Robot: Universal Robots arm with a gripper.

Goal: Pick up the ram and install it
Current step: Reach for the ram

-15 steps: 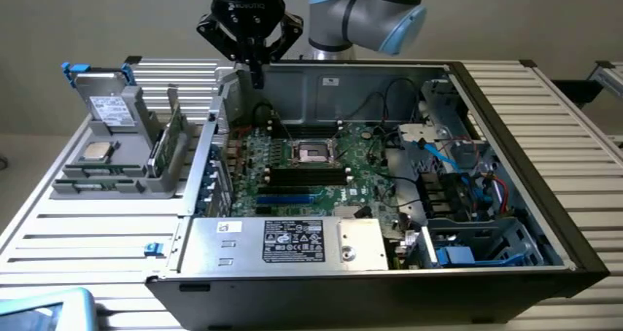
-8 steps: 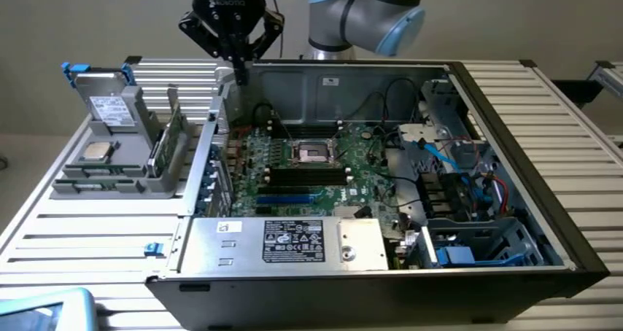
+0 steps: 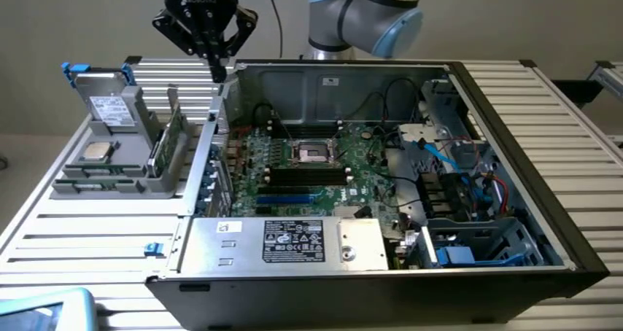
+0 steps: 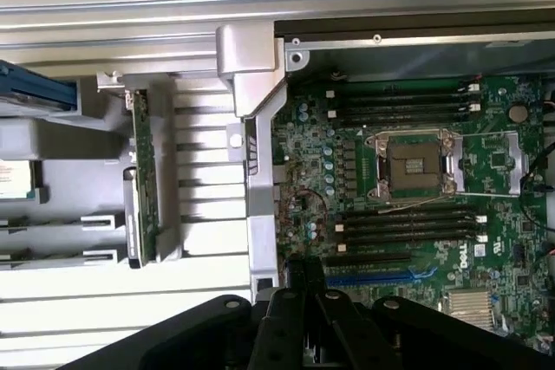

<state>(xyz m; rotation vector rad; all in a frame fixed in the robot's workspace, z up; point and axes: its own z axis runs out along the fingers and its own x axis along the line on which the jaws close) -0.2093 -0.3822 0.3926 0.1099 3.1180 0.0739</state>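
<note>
Gripper (image 3: pixel 218 70) hangs in the upper left of the exterior view, over the back corner of the open computer case (image 3: pixel 545 200). Jaws pressed together, nothing held. Ram (image 3: pixel 163 147) stands on edge in the grey rack (image 3: pixel 102 184) at the exterior view's left, outside the case and apart from the gripper. Judged step: approach for the pick, stick untouched. A grasp would need the jaws spread and set across the stick's thin top edge. Memory slots (image 3: pixel 306 175) appear empty.
</note>
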